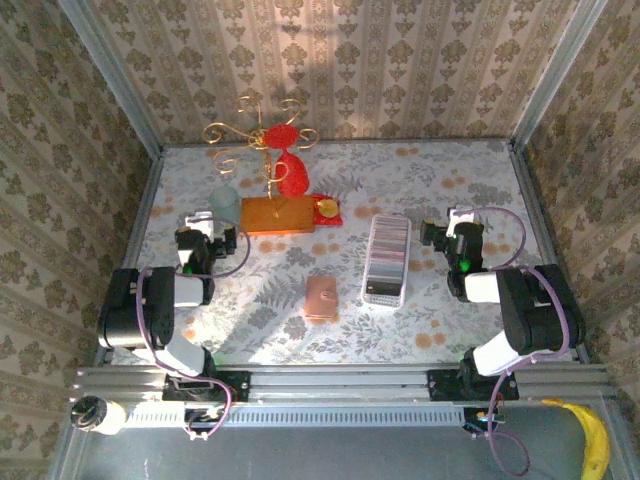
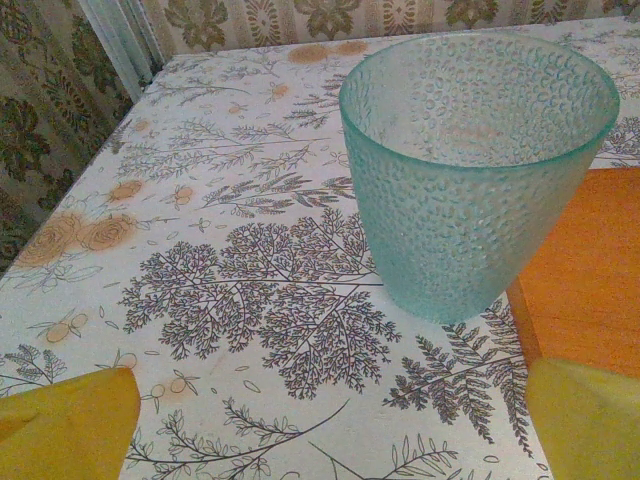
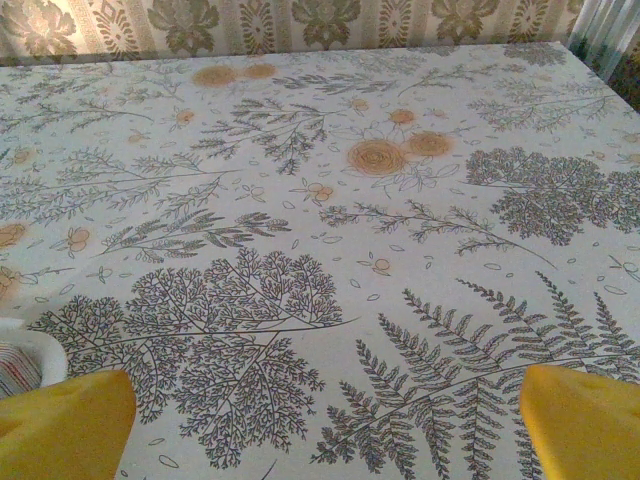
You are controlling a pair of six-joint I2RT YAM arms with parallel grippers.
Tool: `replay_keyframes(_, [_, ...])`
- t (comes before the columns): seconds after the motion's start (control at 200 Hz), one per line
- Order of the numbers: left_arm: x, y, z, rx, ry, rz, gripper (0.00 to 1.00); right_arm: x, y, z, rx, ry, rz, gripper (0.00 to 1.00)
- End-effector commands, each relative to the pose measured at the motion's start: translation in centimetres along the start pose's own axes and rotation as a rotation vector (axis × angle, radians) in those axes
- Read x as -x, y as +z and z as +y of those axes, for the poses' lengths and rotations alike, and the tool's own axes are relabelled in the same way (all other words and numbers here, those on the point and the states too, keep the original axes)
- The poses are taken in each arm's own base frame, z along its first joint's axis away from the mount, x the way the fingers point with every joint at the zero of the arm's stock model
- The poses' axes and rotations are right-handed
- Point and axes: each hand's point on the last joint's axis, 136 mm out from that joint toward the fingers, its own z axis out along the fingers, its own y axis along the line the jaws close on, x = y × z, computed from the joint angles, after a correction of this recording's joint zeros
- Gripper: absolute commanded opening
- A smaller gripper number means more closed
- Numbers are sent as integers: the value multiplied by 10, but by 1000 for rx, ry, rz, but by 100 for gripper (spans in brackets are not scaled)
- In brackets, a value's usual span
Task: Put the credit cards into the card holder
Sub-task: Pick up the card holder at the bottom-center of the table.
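The cards (image 1: 388,248) stand packed in a row inside a long white tray (image 1: 384,298), right of the middle of the table (image 1: 450,190). The holder (image 1: 322,297) lies flat on the cloth just left of the tray's near end, apart from it and closer to the near edge than the far one.

Toward the far edge, left of centre, an orange block (image 1: 285,214) lies crosswise, and a gold wire stand (image 1: 262,145) with red pieces rises from it. A teal cup (image 1: 224,205) stands upright just beside the block's left end.

The left gripper (image 1: 207,225) sits near the left edge facing the cup, jaws wide apart and holding nothing. The right gripper (image 1: 445,230) sits near the right edge beside the tray's far end, jaws also wide apart, over bare cloth.
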Motion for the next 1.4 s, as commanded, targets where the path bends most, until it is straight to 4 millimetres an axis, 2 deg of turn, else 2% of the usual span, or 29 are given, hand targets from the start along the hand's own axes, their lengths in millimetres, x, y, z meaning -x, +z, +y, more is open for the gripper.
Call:
replay_keyframes(0.0, [12,2,0,5,16,-31,100,8,-1,4,16,-5,-29,100])
replay_keyframes(0.155, [15,1,-3,-14,25,-39,100,20,-10,5,28,-9,-47,100])
replay_keyframes(0.305, [40,-22,-3,16,41,-43,100,47,-36,3,35,17,3,100])
replay_keyframes(0.355, [51,-33,0,31,0,-21,100,55,-49,1,32,40,17,100])
replay_keyframes(0.37, [48,-34,1,33,-19,-1,100,57,-53,0,30,48,19,100])
replay_keyframes(0.425, [65,-47,6,47,-89,0,100,63,-66,-8,-6,96,32,100])
replay_keyframes(0.5, [81,-62,23,125,-284,6,100,67,-83,-20,-61,191,59,100])
replay_keyframes(0.55, [77,-74,32,166,-444,65,100,66,-93,-25,-79,251,93,100])
replay_keyframes(0.615, [70,-84,35,157,-551,126,100,67,-103,-26,-78,319,108,100])
replay_keyframes(0.705, [50,-90,29,94,-702,174,100,70,-112,-16,-14,353,119,100])
replay_keyframes(0.79, [51,-95,10,-91,-781,186,100,73,-121,-11,16,410,133,100])
replay_keyframes(0.89, [41,-110,-5,-146,-795,281,100,78,-135,6,121,425,174,97])
replay_keyframes(0.965, [32,-122,-15,-171,-758,336,100,82,-148,25,236,447,204,89])
replay_keyframes(1.085, [25,-140,-52,-327,-676,386,100,79,-163,57,345,457,306,80])
replay_keyframes(1.23, [11,-161,-97,-487,-580,497,99,60,-185,117,404,257,443,66])
replay_keyframes(1.33, [-2,-172,-131,-580,-532,561,99,49,-199,168,504,182,498,53])
replay_keyframes(1.395, [-10,-179,-156,-639,-494,605,97,39,-202,194,532,143,540,40])
